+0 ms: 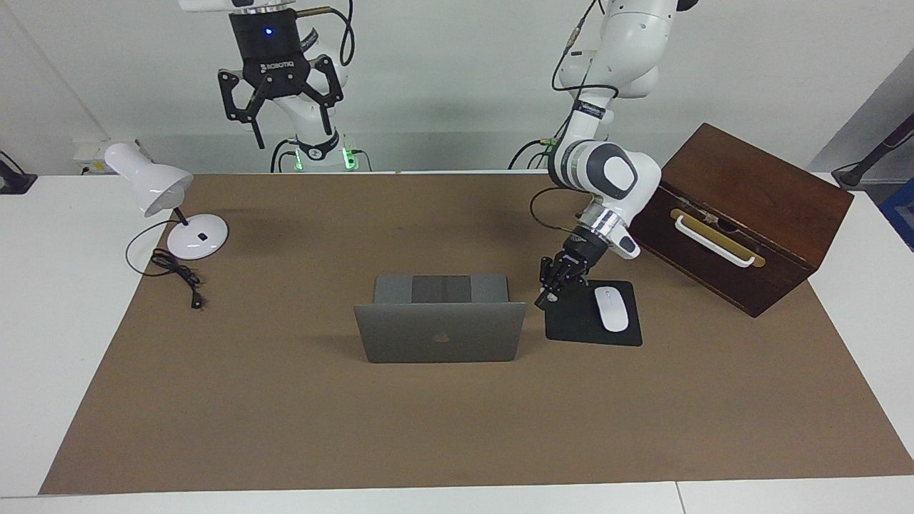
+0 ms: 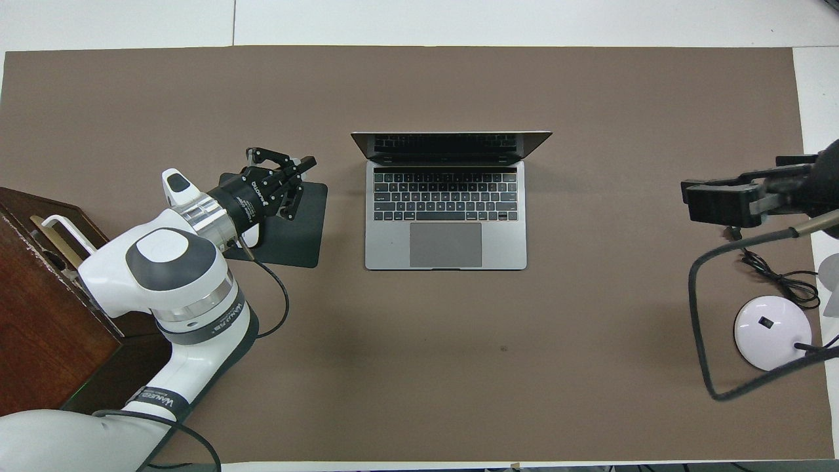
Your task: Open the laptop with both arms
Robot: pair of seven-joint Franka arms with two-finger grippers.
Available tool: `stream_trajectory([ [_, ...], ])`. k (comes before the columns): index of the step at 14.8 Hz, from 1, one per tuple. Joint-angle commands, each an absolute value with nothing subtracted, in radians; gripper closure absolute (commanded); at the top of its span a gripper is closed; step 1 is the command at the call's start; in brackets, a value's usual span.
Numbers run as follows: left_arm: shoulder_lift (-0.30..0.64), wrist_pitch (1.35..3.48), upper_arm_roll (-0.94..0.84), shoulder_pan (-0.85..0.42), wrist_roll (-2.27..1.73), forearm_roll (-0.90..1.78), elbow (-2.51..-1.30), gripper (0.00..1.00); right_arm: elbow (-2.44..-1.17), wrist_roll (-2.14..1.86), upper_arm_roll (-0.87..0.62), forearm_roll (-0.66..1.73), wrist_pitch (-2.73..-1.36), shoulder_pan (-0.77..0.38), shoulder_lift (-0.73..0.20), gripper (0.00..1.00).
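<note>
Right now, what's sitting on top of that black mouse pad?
A white mouse lies on the black mouse pad. The left gripper, shut, hangs over the pad's corner beside the open laptop. From overhead the arm covers the mouse and much of the pad.

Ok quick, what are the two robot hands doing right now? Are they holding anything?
Left gripper: shut, holding nothing, over the mouse pad beside the open laptop.
Right gripper: open, holding nothing, moving up high.
</note>
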State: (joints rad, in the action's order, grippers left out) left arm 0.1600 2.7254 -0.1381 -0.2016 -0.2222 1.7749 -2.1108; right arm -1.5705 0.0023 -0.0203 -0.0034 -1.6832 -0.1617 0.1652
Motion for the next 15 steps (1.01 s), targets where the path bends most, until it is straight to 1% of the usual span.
stream_trajectory([
  [1,0.176,2.752,-0.146,-0.137,-0.225,1.538,-2.057,1.00,-1.586,0.066,0.008,0.026,-1.628,-0.149,0.189,0.00],
  [5,0.222,2.738,-0.143,-0.060,-0.224,1.139,-1.971,1.00,-1.620,0.086,0.029,0.025,-1.577,-0.114,0.210,0.00],
  [7,0.251,2.705,-0.115,-0.043,-0.222,0.873,-1.910,1.00,-1.632,0.084,0.029,0.025,-1.563,-0.089,0.215,0.00],
  [9,0.282,2.617,-0.074,-0.038,-0.227,0.664,-1.818,1.00,-1.663,0.084,0.028,0.025,-1.563,-0.058,0.228,0.00],
  [12,0.304,2.501,-0.034,-0.038,-0.230,0.539,-1.731,1.00,-1.699,0.075,-0.001,0.025,-1.571,0.007,0.229,0.00],
  [13,0.304,2.437,-0.014,-0.038,-0.230,0.472,-1.700,1.00,-1.707,0.075,-0.024,0.025,-1.578,0.033,0.222,0.00],
  [15,0.305,2.245,0.017,-0.038,-0.232,0.315,-1.602,1.00,-1.706,0.077,-0.049,0.025,-1.583,0.052,0.207,0.00],
])
